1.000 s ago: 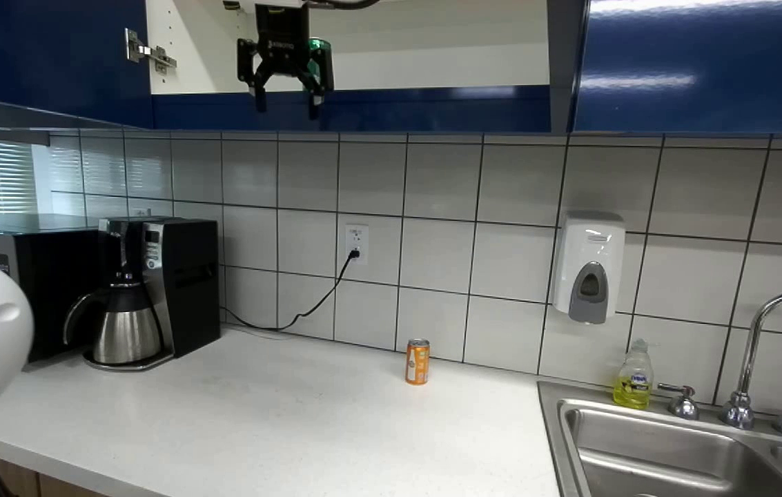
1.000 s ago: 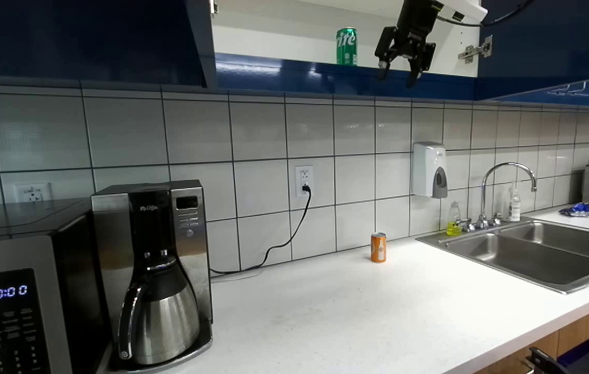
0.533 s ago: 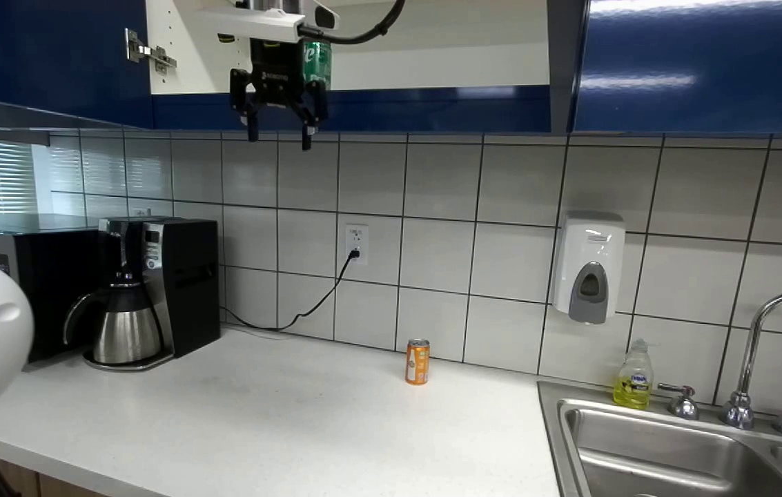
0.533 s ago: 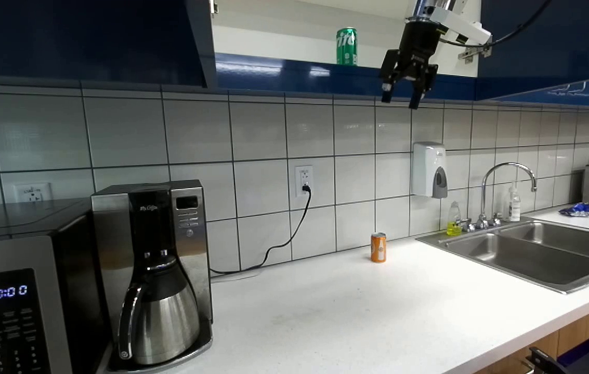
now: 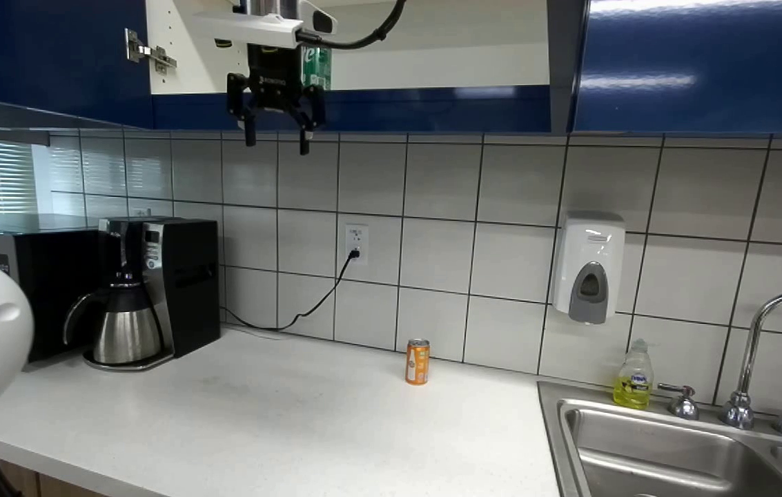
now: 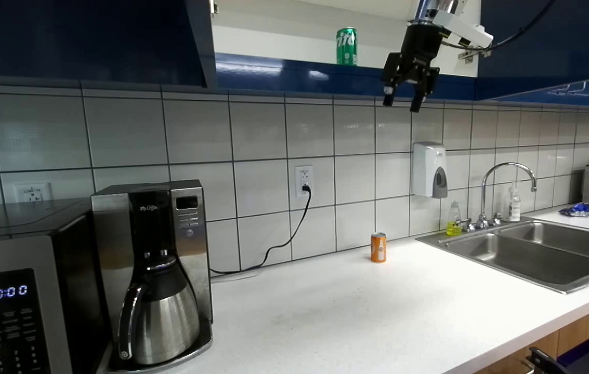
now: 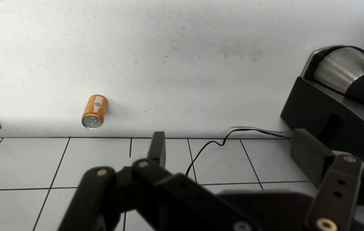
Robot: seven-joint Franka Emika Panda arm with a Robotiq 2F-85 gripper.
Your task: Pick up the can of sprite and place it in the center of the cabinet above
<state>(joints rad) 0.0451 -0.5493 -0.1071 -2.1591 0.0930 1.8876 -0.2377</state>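
In an exterior view, a small orange metal can (image 5: 417,362) stands on the flat white counter (image 5: 259,414). Up and left from it hangs my black gripper (image 5: 277,143), its two fingers (image 5: 250,134) spread wide. My gripper hides part of the round green metal can of sprite (image 5: 319,67), up in the shiny blue cabinet (image 5: 432,65) with the white inside.

In an exterior view, the can of sprite stands upright in the cabinet, up and left from the orange can. My gripper hangs apart from it, up and right from the orange can.

In the wrist view, my fingers are wide apart, right of the orange can.
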